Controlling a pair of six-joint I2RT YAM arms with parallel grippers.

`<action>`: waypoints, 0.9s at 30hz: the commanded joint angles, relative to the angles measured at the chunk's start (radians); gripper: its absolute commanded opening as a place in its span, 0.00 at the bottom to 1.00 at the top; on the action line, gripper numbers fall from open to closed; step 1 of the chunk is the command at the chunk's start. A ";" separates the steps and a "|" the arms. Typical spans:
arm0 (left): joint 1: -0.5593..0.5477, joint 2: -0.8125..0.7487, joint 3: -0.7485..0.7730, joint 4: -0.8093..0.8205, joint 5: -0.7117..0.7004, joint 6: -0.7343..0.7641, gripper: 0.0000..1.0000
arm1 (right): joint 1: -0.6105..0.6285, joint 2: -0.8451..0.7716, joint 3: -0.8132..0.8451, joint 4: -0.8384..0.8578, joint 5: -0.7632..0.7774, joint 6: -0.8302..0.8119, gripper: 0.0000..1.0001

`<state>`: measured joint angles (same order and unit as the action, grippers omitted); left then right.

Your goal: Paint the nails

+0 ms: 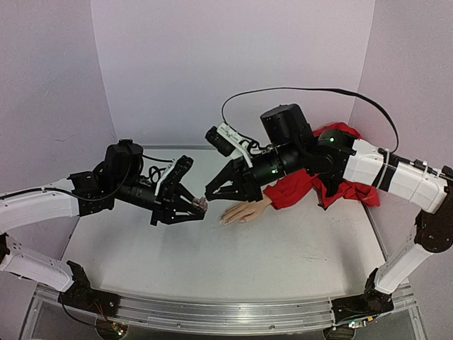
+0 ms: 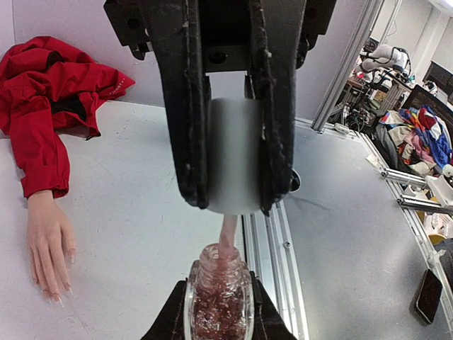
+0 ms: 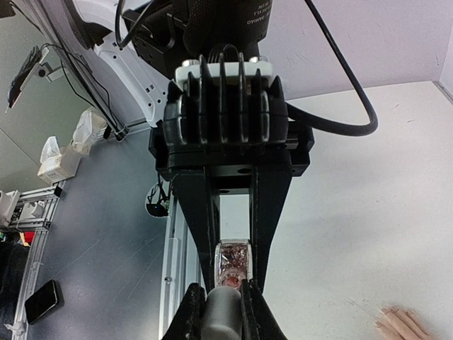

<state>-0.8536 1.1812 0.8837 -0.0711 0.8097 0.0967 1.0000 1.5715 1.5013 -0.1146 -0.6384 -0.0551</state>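
My left gripper [image 1: 199,207] is shut on a small glass bottle [image 2: 219,304] of pink glitter polish, held above the table. My right gripper [image 1: 210,191] is shut on the bottle's white cap [image 2: 233,156]. The cap is lifted a little off the neck, and its pink brush stem [image 2: 228,244] still reaches down into the bottle. In the right wrist view the cap [image 3: 223,315] sits between my fingers with the bottle [image 3: 233,262] just beyond. The pale mannequin hand [image 1: 244,212] lies palm down right of both grippers. Its nails [image 2: 60,296] are long and close to the brush.
The red sleeve [image 1: 297,188] runs from the hand to a heap of red cloth [image 1: 347,163] at the back right, under my right arm. A black cable [image 1: 304,91] loops above. Pale walls close the back and sides. An aluminium rail [image 1: 226,312] edges the table's front.
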 commanded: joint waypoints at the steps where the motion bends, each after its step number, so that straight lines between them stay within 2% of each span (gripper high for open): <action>1: 0.010 -0.001 0.057 0.043 -0.009 0.001 0.00 | 0.008 -0.051 -0.013 0.017 -0.019 0.010 0.00; 20: 0.010 0.014 0.064 0.037 -0.017 0.003 0.00 | 0.006 -0.081 -0.042 0.049 0.037 0.024 0.00; 24: 0.010 0.015 0.056 0.034 -0.056 0.006 0.00 | 0.006 -0.118 -0.073 0.086 0.079 0.042 0.00; 27: 0.010 0.008 0.047 0.032 -0.161 0.005 0.00 | 0.005 -0.162 -0.106 0.105 0.106 0.080 0.00</action>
<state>-0.8497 1.1988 0.8845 -0.0708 0.7547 0.0971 1.0004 1.5017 1.4181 -0.0776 -0.5705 -0.0284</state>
